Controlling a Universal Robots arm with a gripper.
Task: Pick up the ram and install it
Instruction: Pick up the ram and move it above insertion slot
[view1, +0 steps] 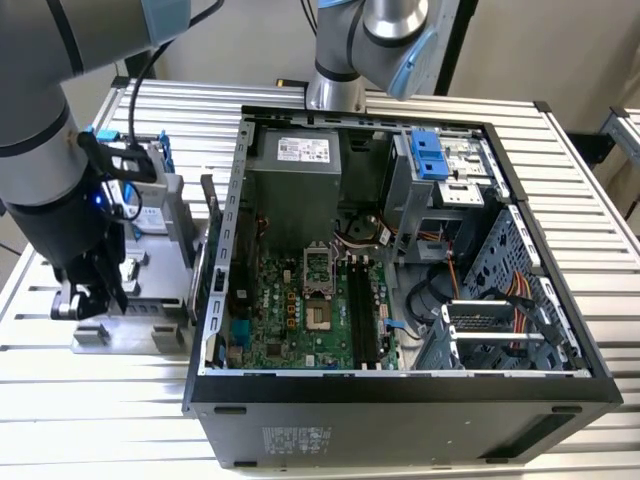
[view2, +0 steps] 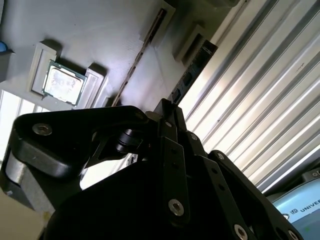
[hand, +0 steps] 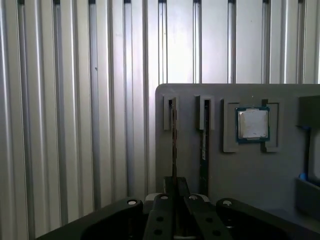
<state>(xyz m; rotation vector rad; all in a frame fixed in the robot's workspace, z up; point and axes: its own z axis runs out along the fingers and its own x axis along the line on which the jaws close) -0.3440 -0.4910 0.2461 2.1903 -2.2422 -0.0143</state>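
The gripper sits low over the grey holder. In the first wrist view it lines up with the ram, which is held on edge just above 1 of 2 narrow slots. The gripper is clamped on the stick.

The second stick stands just beside the ram in the other slot, so a small sideways error could knock it. A hold that is off-centre or tilted could make the ram bind when it is put into the computer. Beyond the sticks, the square processor chip lies flat in its pocket and seems out of harm's way.

Farther off, to the exterior view's right, stands the open computer case. A ram carried askew would likely clip the case wall or fail to seat in the long memory slots.
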